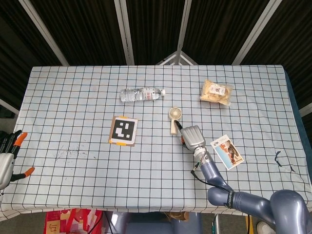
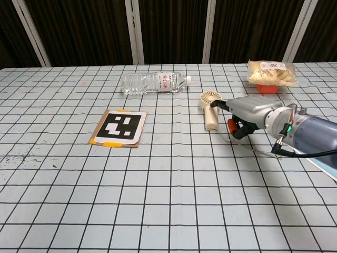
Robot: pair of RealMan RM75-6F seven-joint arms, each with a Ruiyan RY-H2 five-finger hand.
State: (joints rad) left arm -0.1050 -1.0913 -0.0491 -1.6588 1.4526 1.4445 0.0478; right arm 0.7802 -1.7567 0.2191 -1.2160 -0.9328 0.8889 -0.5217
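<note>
A small beige hand fan [image 1: 173, 120] [image 2: 210, 109] lies flat near the table's middle. My right hand [image 1: 191, 136] [image 2: 247, 112] hovers just right of the fan's handle, with its fingers curled under the palm and orange fingertips [image 2: 230, 125] showing below. One dark fingertip [image 2: 215, 104] reaches the fan's head, and I cannot tell whether it touches. That hand holds nothing. My left hand [image 1: 9, 155] sits at the table's left edge in the head view, fingers spread and empty.
A clear water bottle [image 1: 142, 94] [image 2: 153, 83] lies on its side behind the fan. A marker card [image 1: 123, 130] [image 2: 118, 127] lies to the left. A snack bag [image 1: 216, 92] [image 2: 271, 74] is at the back right, and a picture card [image 1: 228, 151] lies right of my right arm.
</note>
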